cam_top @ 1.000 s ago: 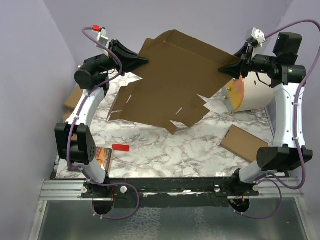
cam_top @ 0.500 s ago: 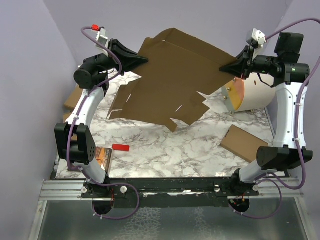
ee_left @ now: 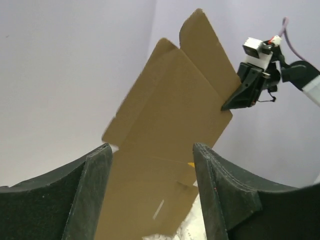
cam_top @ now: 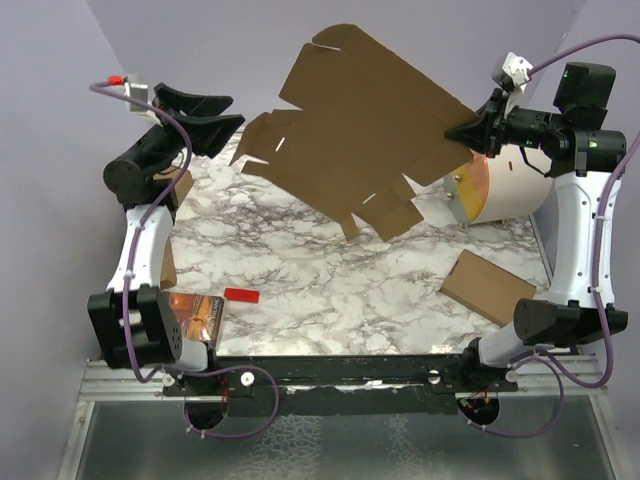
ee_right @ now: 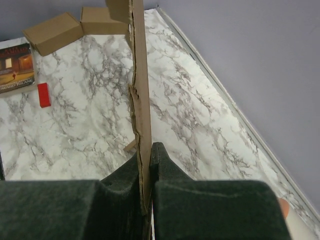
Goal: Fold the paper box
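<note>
Paper box (cam_top: 360, 130), unfolded, one-point hold.
Right claw (cam_top: 458, 130) pinched its edge; left claw (cam_top: 235, 110) stood spread, apart. Likely risk: sheet pivoting or slipping below that lone pinch.

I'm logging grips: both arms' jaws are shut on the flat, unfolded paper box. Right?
No: only the right gripper grips the paper box. The left gripper has its jaws open, clear of it, as the left wrist view shows.
</note>
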Motion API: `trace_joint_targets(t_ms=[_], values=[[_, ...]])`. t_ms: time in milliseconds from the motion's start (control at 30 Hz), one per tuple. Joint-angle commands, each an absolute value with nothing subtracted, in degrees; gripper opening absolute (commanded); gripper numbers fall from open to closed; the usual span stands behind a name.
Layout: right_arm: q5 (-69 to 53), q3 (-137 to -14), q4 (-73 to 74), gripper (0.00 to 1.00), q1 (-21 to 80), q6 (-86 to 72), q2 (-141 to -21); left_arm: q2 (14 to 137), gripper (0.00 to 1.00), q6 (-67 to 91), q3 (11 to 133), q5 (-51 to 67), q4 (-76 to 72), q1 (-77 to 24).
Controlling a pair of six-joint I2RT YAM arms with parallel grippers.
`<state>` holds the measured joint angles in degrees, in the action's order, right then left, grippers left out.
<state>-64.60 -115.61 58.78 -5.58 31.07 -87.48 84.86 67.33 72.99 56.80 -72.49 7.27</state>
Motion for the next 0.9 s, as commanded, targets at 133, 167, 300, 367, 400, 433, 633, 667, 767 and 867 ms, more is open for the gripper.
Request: trace_joint_targets(t_ms=[133,167,300,367,400,433,633,667,767,867], values=[[-62.23,-118.38,60.33,0.01,-5.71,28.69,-86.27,65.34,0.82,35.42,56.64,45.43,-39.32,9.18],[-62.83,-118.09,60.45,0.01,-5.71,28.66,-86.42,64.55,0.82,33.76,55.54,45.10,-37.04,9.23],[-64.13,-117.30,60.73,0.01,-5.71,28.73,-86.17,63.90,0.81,34.80,52.63,45.02,-35.19,9.22],[-64.16,-117.52,60.79,0.01,-5.71,29.15,-85.97,65.50,0.77,38.37,55.88,43.75,-30.21,9.31],[-64.08,-117.84,61.01,0.01,-5.71,29.67,-85.88,67.11,0.73,41.22,59.28,43.59,-25.06,9.29],[-64.00,-118.42,61.53,0.01,-5.71,30.33,-85.91,69.22,0.69,43.45,62.67,44.78,-21.24,9.25],[-64.23,-124.43,64.95,0.01,-5.71,34.82,-87.24,74.43,0.51,40.98,73.82,45.76,-19.96,9.32],[-64.52,-125.44,65.08,0.01,-5.71,35.18,-87.39,74.43,0.51,39.07,74.67,44.94,-21.24,9.32],[-65.68,-128.94,65.01,0.01,-5.71,35.21,-87.90,75.68,0.51,34.35,76.97,46.08,-25.97,9.27],[-68.47,-133.05,65.37,0.01,-5.71,35.59,-88.44,77.54,0.51,30.49,80.66,47.04,-26.36,9.29]])
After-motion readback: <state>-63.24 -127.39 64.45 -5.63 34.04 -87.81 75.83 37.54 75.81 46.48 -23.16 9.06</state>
